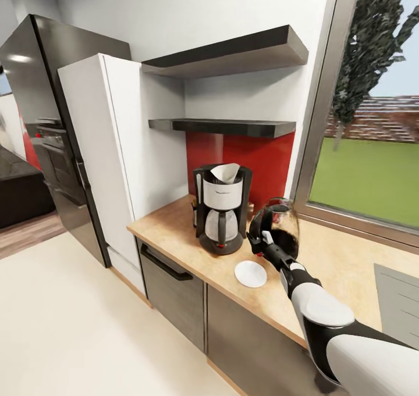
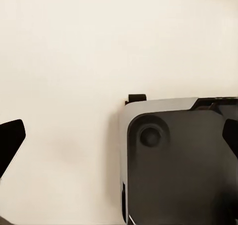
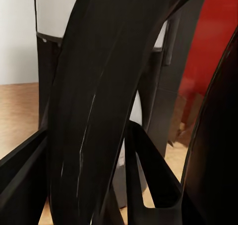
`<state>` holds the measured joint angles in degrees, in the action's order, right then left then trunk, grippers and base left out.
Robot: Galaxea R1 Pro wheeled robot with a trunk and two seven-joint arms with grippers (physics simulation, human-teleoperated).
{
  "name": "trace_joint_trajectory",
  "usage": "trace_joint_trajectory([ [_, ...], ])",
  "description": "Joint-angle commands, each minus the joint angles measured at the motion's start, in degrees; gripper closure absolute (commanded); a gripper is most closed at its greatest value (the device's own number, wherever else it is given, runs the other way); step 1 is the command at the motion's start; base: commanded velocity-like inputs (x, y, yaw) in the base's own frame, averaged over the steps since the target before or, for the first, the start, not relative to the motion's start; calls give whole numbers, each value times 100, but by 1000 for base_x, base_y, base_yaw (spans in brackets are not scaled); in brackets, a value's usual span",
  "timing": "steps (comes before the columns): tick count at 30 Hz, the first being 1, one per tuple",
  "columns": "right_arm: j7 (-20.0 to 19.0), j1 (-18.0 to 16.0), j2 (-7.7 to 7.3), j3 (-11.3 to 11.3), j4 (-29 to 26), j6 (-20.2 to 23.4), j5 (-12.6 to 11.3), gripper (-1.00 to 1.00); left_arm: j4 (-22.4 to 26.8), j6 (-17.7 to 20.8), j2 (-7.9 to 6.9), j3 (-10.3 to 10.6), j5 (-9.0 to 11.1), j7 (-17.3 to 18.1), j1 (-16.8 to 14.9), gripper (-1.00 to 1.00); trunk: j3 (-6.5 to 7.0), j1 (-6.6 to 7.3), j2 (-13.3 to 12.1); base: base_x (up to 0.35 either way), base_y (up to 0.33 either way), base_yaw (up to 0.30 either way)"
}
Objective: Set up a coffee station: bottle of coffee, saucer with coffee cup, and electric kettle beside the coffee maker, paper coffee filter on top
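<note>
The coffee maker [image 1: 222, 210] stands on the countertop [image 1: 343, 262] with a white paper coffee filter [image 1: 226, 173] in its top. A small dark bottle [image 1: 194, 209] peeks out behind its left side. The saucer [image 1: 251, 273] lies bare in front, near the counter edge. My right gripper [image 1: 260, 242] is shut on the black handle [image 3: 99, 111] of the electric kettle [image 1: 278, 221], which is held slightly tilted just right of the coffee maker [image 3: 54, 17]. The thin black kitchen shelf [image 1: 233, 127] above is bare. My left gripper [image 2: 121, 136] hangs open over the floor.
A thicker grey shelf [image 1: 233, 56] hangs higher up. A tall white cabinet [image 1: 110, 152] and black oven tower [image 1: 41, 122] stand left of the counter. A window [image 1: 366, 169] runs along the right, and a grey inset panel [image 1: 401, 297] sits at the counter's right.
</note>
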<state>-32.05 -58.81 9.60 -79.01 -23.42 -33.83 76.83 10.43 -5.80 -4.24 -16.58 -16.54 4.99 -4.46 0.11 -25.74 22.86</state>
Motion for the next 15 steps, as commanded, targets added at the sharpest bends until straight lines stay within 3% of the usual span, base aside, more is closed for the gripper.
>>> trace_joint_trajectory([
  [1,-39,-8,6,-41,-20,-18,-10,100,-3,-22,1,-48,-51,28,-2,-100,-2,-4,6,107,42,0],
  [15,-38,60,-14,-47,-30,-18,-10,100,-6,-18,1,-48,-51,28,-2,-100,-2,-4,6,128,58,0],
])
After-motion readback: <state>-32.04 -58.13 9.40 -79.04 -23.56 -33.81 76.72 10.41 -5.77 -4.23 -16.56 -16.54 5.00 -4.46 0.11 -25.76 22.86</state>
